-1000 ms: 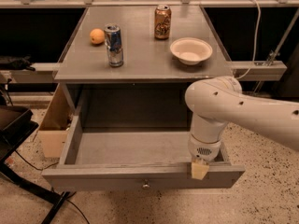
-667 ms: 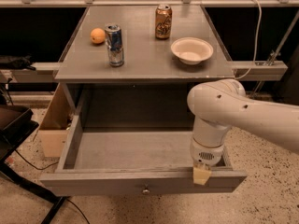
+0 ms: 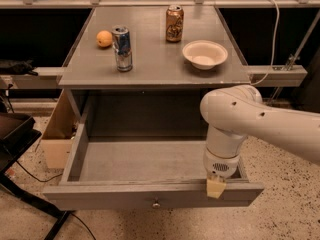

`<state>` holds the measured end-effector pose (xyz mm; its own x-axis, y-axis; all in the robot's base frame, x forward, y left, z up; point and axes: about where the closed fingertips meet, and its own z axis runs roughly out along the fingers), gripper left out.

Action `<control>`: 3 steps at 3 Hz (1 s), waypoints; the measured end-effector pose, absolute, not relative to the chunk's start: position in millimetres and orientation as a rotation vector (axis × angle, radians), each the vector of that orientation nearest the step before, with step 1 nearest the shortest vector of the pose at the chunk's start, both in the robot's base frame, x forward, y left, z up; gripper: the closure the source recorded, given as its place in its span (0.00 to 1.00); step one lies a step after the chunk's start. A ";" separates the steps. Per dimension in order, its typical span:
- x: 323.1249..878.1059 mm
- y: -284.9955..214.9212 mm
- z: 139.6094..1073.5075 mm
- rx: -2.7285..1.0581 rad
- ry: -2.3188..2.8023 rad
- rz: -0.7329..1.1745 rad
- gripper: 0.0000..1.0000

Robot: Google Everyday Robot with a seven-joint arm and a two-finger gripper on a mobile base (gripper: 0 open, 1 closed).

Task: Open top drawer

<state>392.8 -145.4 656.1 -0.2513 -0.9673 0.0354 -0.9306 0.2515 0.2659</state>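
Grey top drawer (image 3: 125,198) stands well out from under the bench (image 3: 155,66), its front lip directly under the gripper (image 3: 216,188), which hooks over it; the knob (image 3: 156,203) sits off to the gripper's left. Whether the gripper is wide or narrow you cannot tell. The hold is off-centre, so I judge you should pull straight outward and level, or the drawer may skew. The silver can (image 3: 122,48), the brown can (image 3: 174,23) and the bowl (image 3: 204,54), above and behind the gripper, are out of your way
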 end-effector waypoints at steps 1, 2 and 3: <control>392.7 -145.4 656.1 1.790 -2.327 -0.283 0.58; 392.7 -145.4 656.1 1.790 -2.327 -0.283 0.35; 392.7 -145.4 656.1 1.790 -2.327 -0.283 0.11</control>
<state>392.7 -145.4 656.1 -0.2513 -0.9673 0.0354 -0.9306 0.2515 0.2659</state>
